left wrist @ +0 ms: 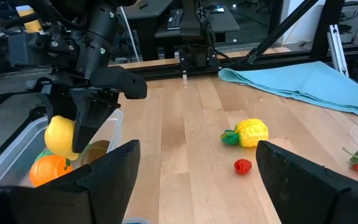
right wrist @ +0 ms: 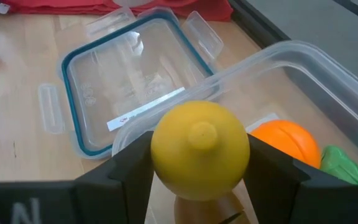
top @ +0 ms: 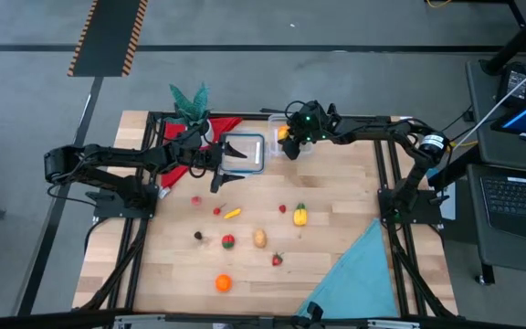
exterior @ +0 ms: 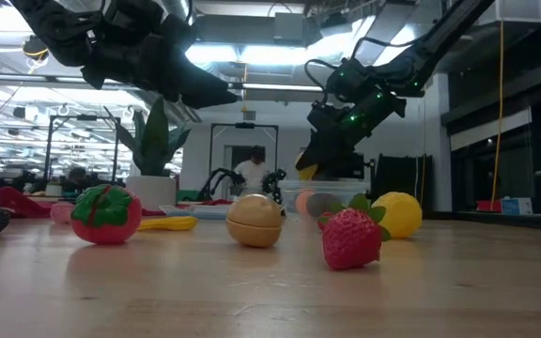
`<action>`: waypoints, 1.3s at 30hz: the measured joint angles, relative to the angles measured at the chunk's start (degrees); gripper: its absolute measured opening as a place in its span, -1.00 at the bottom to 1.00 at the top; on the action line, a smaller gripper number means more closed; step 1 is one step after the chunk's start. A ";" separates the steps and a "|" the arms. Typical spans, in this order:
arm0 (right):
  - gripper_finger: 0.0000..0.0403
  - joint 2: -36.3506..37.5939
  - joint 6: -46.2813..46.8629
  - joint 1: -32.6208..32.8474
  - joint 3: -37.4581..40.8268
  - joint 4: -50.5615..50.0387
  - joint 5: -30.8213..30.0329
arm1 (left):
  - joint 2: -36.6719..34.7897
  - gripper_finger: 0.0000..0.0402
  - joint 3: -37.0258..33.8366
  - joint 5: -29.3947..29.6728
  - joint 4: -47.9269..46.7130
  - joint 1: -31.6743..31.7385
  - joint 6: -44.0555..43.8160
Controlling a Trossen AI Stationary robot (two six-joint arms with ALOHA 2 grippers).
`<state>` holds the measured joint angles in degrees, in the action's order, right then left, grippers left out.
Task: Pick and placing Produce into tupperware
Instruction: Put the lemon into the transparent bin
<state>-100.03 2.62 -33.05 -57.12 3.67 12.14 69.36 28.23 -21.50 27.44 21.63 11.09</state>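
Observation:
My right gripper [top: 289, 140] is shut on a yellow toy lemon [right wrist: 199, 149] and hangs over the clear tupperware tub [right wrist: 303, 81] at the table's far side. An orange fruit [right wrist: 288, 143] and a green piece [right wrist: 340, 165] lie inside the tub. My left gripper [left wrist: 197, 180] is open and hovers over the table left of the tub, near the blue-rimmed lid [top: 245, 151], touching nothing. Several more toy fruits lie scattered on the table, among them a yellow one with green leaves [top: 299, 215], a potato [top: 259, 238], a strawberry [top: 278, 260] and an orange [top: 223, 283]. My right gripper pinches the lemon between its two fingers, one on each side of its round body [right wrist: 160, 155]. The fingers [left wrist: 89, 121] come from above, pointing down. The lemon [left wrist: 61, 137] sits at their lower ends, lifted clear, just above the tub's rim and the fruit inside.
The flat clear lid with the blue rim [right wrist: 129, 81] lies on the table beside the tub. A red cloth [top: 190, 137] and a potted plant [top: 190, 99] stand at the far left. A teal cloth [top: 363, 274] covers the near right corner.

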 joint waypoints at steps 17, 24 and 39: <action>0.03 -0.07 -1.57 -0.08 -4.65 -5.13 0.05 | 0.00 0.56 0.00 0.01 0.02 0.00 -0.02; 0.03 -4.14 -1.37 -0.08 -5.18 -5.10 0.04 | 0.00 0.56 0.00 0.02 0.00 -0.02 -0.02; 0.03 -8.17 -3.11 -0.08 -10.13 -9.35 0.12 | -0.02 0.56 0.00 1.96 -3.05 0.00 0.02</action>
<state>-108.20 -0.49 -33.12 -67.26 -5.68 12.26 69.34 28.23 -19.54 24.39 21.63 11.11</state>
